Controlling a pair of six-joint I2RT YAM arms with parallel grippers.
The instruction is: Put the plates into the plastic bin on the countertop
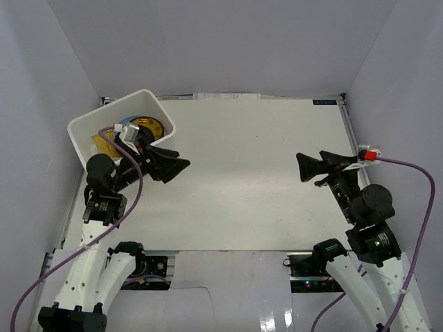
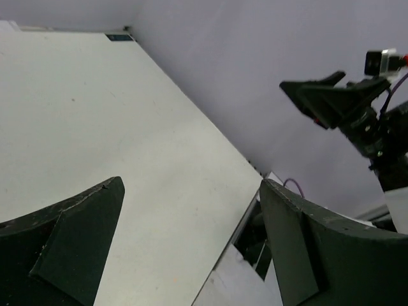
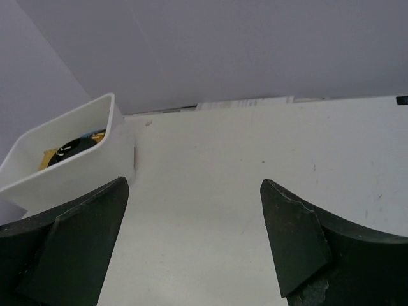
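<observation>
Plates [image 1: 143,126] lie inside the white plastic bin [image 1: 78,131], far left on the countertop [image 1: 249,187]. Left gripper [image 1: 181,168] released, empty, just right of the bin. Right gripper [image 1: 301,169] released, empty, right side.

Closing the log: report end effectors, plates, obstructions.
Left end effector open, empty. Right end effector open, empty. Plates in the plastic bin; none seen on countertop. Nothing in the way.
</observation>
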